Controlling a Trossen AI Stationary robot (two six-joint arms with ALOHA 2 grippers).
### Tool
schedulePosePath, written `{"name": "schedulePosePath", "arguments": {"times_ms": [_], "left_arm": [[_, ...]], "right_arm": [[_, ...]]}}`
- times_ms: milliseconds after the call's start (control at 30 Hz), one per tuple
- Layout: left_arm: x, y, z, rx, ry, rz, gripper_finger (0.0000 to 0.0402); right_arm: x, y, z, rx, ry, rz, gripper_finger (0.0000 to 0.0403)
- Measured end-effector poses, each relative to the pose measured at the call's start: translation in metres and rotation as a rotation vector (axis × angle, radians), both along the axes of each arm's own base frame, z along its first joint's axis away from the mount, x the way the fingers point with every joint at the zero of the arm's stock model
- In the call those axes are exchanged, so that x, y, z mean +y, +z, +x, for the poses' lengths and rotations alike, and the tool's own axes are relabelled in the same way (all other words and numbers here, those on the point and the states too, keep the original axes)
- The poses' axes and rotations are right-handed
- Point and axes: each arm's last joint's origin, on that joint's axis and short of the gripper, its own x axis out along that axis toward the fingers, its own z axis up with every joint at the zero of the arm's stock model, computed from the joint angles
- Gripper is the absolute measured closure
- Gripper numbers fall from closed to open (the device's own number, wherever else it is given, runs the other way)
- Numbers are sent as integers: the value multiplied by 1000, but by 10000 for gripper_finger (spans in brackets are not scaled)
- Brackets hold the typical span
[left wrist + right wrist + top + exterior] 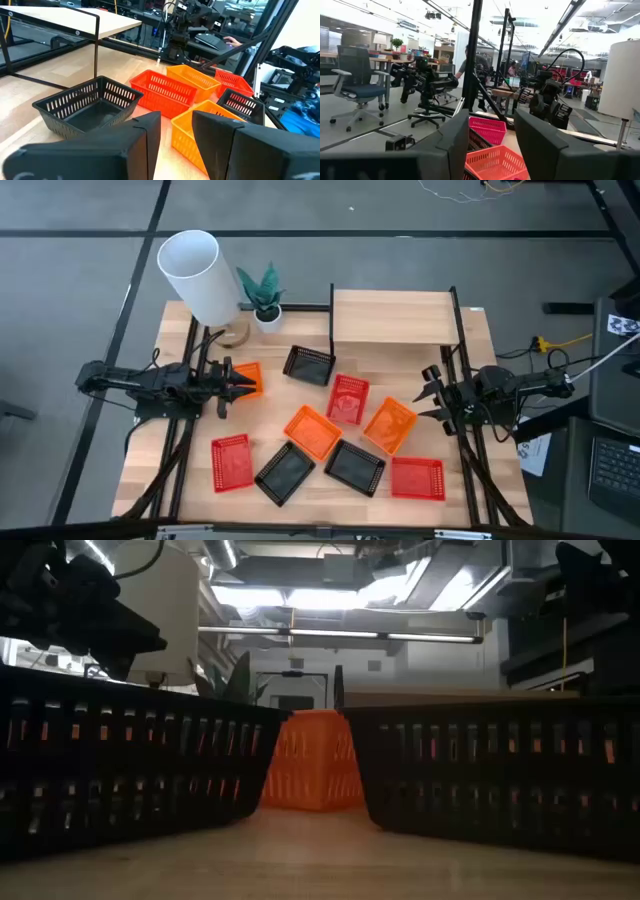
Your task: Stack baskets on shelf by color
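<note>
1. Baskets lie scattered on the table [150,440] in front of the shelf [392,317], which carries none: a black basket [309,364] just left of the shelf's front, a red basket [347,398] beside it, two orange ones [311,430] [389,424] in the middle, two more black ones [284,473] [354,466] toward the near edge, and red ones at the near left [231,461] and near right [417,477].
2. A third orange basket [248,379] sits at the tips of the left gripper [232,379]; the high view does not settle whether they touch.
3. The left wrist view shows that gripper's jaws spread, with an orange basket [202,131] seen through the gap.
4. The right gripper [433,392] hovers at the table's right side near the shelf's posts, jaws spread and empty, as its wrist view confirms.
5. The low view is nearly filled by two black baskets [120,770] [500,775], with one orange basket [312,762] between them; the other baskets on the table are mostly hidden.
6. A white cylinder [198,277] and a small potted plant [265,295] stand at the far left.
</note>
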Motion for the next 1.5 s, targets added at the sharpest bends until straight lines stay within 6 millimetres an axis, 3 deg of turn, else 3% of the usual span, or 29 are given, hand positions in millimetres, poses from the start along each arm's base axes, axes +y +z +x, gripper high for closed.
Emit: {"name": "schedulePosePath", "arguments": {"times_ms": [1500], "left_arm": [[0,0,0,0,0,0,298]], "right_arm": [[0,1,0,-15,0,3,242]]}}
